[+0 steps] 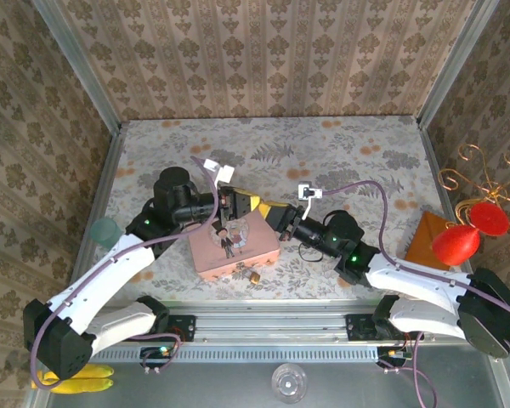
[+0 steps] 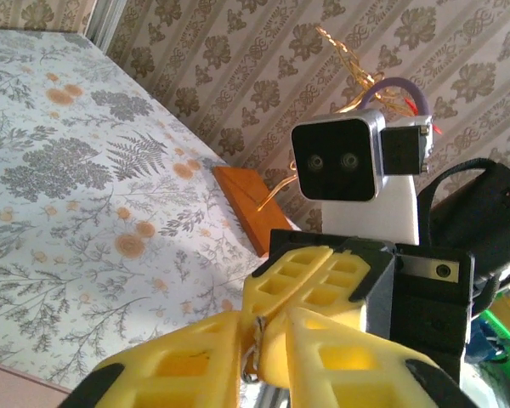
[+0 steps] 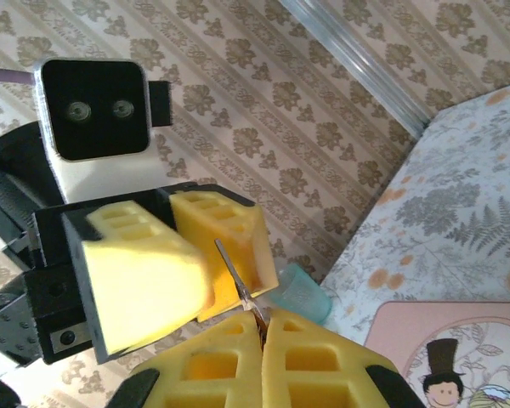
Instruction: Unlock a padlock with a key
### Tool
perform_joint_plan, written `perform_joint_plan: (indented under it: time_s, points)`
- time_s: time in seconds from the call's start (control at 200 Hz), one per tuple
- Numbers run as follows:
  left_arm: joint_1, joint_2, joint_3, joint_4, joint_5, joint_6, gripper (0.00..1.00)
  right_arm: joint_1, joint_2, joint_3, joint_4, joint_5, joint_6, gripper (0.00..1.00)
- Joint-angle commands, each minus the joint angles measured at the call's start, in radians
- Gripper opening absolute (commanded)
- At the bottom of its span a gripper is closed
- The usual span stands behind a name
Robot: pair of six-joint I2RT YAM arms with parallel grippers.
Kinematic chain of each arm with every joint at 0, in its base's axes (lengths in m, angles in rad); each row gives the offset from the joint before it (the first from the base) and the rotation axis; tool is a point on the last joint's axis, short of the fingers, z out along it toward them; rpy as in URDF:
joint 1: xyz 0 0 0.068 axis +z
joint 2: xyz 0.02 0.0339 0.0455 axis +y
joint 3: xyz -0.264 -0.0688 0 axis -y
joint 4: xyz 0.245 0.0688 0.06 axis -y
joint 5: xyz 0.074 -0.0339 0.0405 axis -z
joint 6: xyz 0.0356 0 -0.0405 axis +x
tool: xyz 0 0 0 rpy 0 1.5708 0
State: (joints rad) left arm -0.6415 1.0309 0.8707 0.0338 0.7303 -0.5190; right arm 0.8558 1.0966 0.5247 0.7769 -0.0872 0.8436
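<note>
Down on the floral tablecloth (image 1: 340, 161), the tiny brass padlock (image 1: 255, 276) sits just beside the near edge of the pink tin (image 1: 235, 245), well below both grippers. It's too small here to say which way its shackle points or how its long axis lies.

Up above the tin, the two arms meet tip to tip. The right gripper (image 3: 262, 330) has its yellow fingers (image 3: 323, 361) pressed together, clamped on a thin silver key (image 3: 236, 276). The blade sticks out of the fingertips, and in the right wrist view its long axis slants up and to the left, straight toward the left arm's fingers (image 3: 225, 242).

From the left wrist view, the left gripper (image 2: 253, 344) shows a narrow gap between its yellow fingers (image 2: 183, 365), with a sliver of metal sitting in that gap. Whether the pads actually pinch it, I can't tell. Facing them are the right arm's fingers (image 2: 310, 285).

A teal cup (image 1: 104, 230) stands at the left edge of the table, and an orange block (image 1: 427, 240) lies at the right.
</note>
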Motion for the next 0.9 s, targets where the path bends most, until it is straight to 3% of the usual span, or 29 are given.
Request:
perform_joint_plan:
  time_s: [0.0,0.15,0.285,0.44,0.615,0.7,0.755,0.895]
  points:
    - [0.005,-0.038,0.013,-0.086,-0.058,0.067,0.34,-0.001,-0.031,0.039,-0.103,0.066,-0.004,0.00]
    - [0.011,-0.060,0.109,-0.460,-0.358,0.197,0.55,0.000,-0.074,0.133,-0.412,0.129,-0.106,0.00]
    - [0.013,-0.072,0.140,-0.727,-0.577,0.203,0.68,0.001,-0.077,0.208,-0.623,0.189,-0.169,0.00]
    - [-0.012,-0.082,0.079,-0.847,-0.551,0.140,0.70,0.000,-0.060,0.246,-0.728,0.205,-0.197,0.00]
    - [-0.135,-0.075,0.036,-1.021,-0.727,0.029,0.75,0.002,-0.055,0.235,-0.766,0.229,-0.221,0.00]
    - [-0.188,-0.084,0.022,-1.089,-0.800,-0.039,0.87,0.002,-0.059,0.227,-0.768,0.237,-0.226,0.00]
    - [-0.234,-0.085,0.041,-1.135,-0.853,-0.073,0.89,0.002,-0.065,0.223,-0.768,0.240,-0.228,0.00]
    - [-0.267,-0.063,0.031,-1.200,-0.874,-0.145,0.93,0.000,-0.079,0.209,-0.765,0.263,-0.230,0.00]
